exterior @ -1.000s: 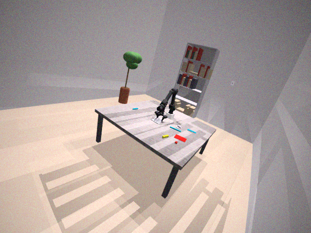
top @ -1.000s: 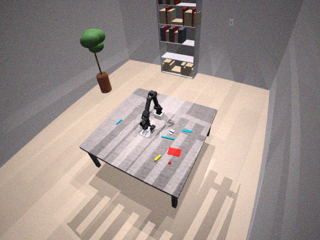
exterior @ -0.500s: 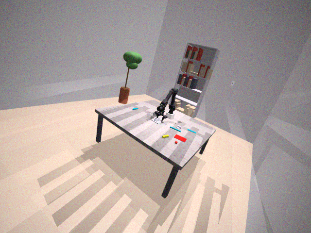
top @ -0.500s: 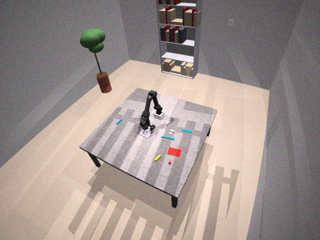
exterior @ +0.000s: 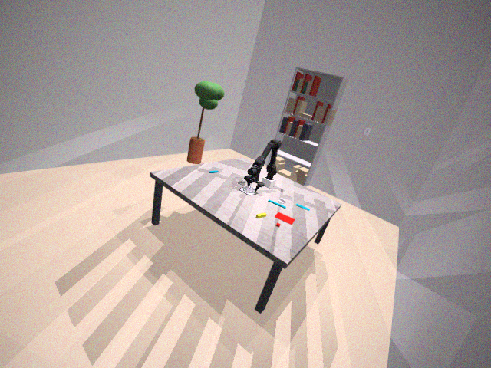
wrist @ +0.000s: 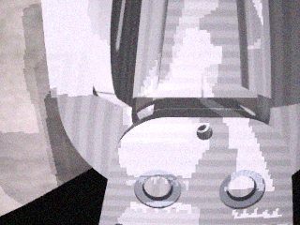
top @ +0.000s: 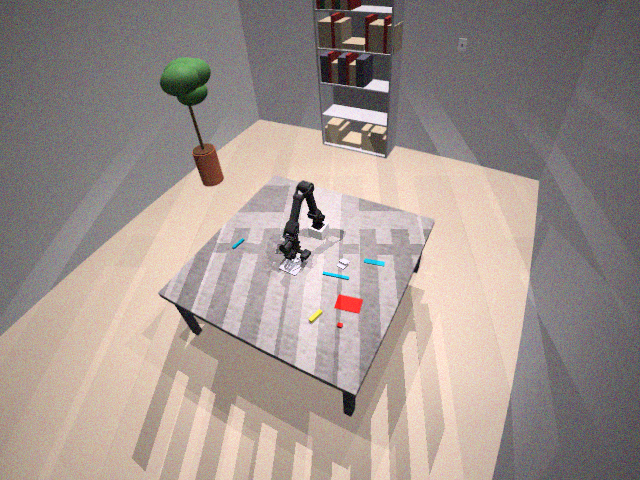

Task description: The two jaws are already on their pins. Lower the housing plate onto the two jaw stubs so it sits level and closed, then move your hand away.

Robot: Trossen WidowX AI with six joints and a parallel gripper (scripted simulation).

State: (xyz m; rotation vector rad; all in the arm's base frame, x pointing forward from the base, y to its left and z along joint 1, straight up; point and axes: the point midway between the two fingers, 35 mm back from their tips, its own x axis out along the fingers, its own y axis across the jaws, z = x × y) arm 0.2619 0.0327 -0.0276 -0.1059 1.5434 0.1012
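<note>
The pale housing plate has a rounded top edge, a small hole and two ringed round holes, and fills the lower middle of the wrist view. My black gripper is shut on it, with a dark finger at each side, low over the table. Pale jaw parts spread out beyond the plate's sides and upward. A flat pale base lies under the gripper. The stubs are hidden, and whether the plate sits level on them cannot be told.
A small white part and blue bars lie on the table. Towards its front right are a red rectangle, a yellow bar and a small red block.
</note>
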